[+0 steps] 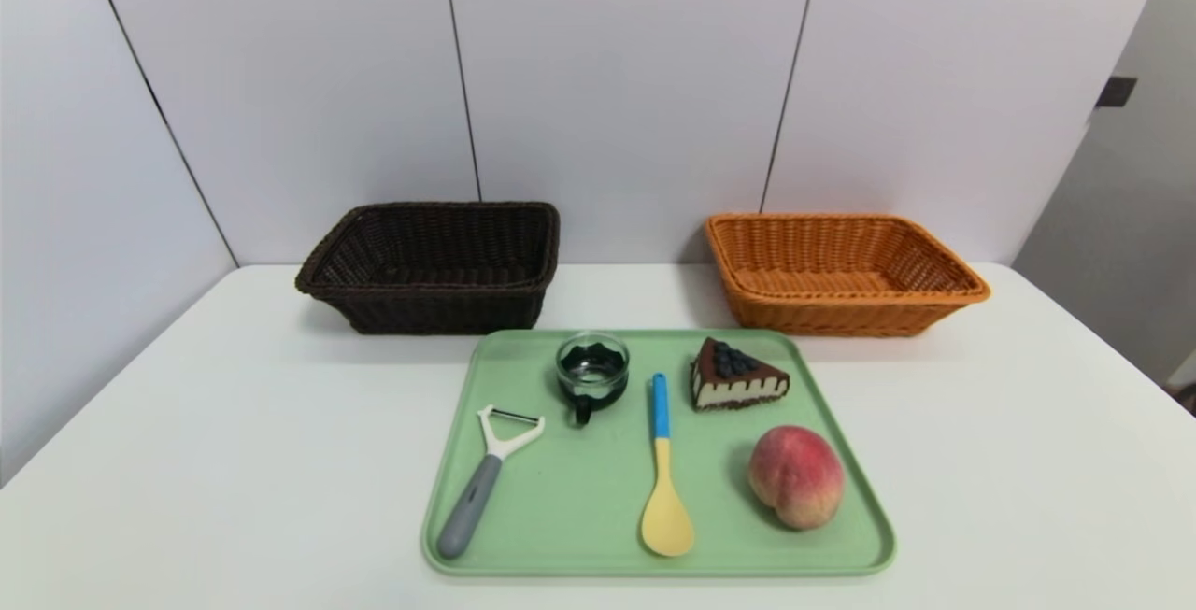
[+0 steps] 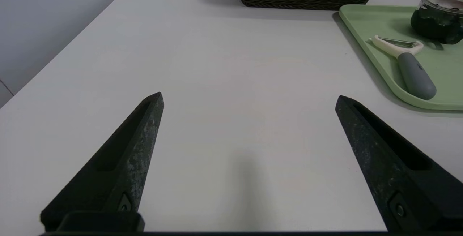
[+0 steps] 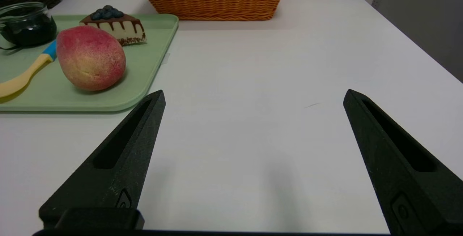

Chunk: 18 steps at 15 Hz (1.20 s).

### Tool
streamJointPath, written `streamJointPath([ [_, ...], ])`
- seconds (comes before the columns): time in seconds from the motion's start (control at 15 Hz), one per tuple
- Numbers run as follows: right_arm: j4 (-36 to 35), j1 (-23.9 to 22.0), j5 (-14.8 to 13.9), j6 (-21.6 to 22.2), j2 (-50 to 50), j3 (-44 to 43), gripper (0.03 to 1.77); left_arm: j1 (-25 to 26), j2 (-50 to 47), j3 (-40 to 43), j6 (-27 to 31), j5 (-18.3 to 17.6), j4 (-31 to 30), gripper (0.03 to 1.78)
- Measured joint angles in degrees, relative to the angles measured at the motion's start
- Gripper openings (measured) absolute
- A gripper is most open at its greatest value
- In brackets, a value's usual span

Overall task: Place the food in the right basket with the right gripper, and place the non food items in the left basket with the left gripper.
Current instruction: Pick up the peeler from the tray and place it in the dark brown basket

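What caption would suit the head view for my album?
Peeler, glass cup, spoon, cake and peach wait on a green tray before two baskets.

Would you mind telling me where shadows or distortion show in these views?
Head view: the wall seams splay outward and soft shadows sit beside both baskets; left wrist view: a faint shadow lies on the table between the open jaws; right wrist view: the peach shades the tray.

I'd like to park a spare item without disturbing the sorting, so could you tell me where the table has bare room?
Bare table lies left of the green tray, below the dark basket, and right of the tray below the orange basket. The tray is crowded; only a narrow gap separates the baskets.
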Motion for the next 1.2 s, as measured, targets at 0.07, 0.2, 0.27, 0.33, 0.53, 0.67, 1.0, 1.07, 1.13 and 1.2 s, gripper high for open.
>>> streamJointPath([
  [0.07,0.0,0.0,0.0,0.0,0.0,0.0,1.7,0.0,0.0,0.0,0.0,0.0,0.0,1.69],
  [0.2,-0.1,0.0,0.0,-0.1,0.0,0.0,1.7,0.0,0.0,0.0,0.0,0.0,0.0,1.69],
  [0.27,-0.1,0.0,0.0,0.0,0.0,0.0,1.7,0.0,0.0,0.0,0.1,0.0,0.0,1.69],
  [0.33,0.0,0.0,0.0,0.0,0.0,0.0,1.7,0.0,0.0,0.0,0.1,0.0,0.0,1.69],
  [0.53,0.0,0.0,0.0,-0.1,0.0,0.0,1.7,0.0,0.0,0.0,0.2,0.0,0.0,1.69],
  [0.67,0.0,0.0,0.0,-0.1,0.0,0.0,1.7,0.0,0.0,0.0,0.2,-0.1,0.1,1.69],
  [1.0,-0.1,0.0,0.1,-0.5,0.0,0.0,1.7,0.0,0.0,0.0,1.3,-0.1,0.1,1.69],
  [1.07,-0.4,0.0,0.1,-0.7,0.0,0.0,1.7,0.0,0.0,0.0,1.7,-0.2,0.4,1.69],
  [1.13,-0.5,0.0,0.2,-1.1,0.0,0.0,1.7,0.0,0.0,-0.2,1.9,-0.5,1.0,1.69],
  [1.2,-0.1,0.0,0.3,-1.5,0.0,-0.3,1.7,0.1,0.1,-0.8,1.9,-0.6,2.2,1.69],
])
